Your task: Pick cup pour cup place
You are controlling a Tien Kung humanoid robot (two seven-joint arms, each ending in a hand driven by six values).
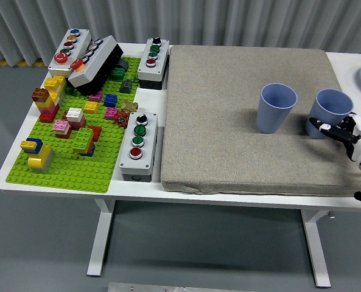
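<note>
While no writing is legible, right robot hand [338, 131] touches blue cup [330, 111].

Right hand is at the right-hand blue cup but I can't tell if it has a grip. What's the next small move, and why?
Probably ease the right hand a little further in around the right blue cup and close the fingers before lifting. The fingertips sit at the cup's lower near side and do not visibly wrap it, and the cup stands upright on the grey mat. The left blue cup stands apart, clear of the hand.
</note>
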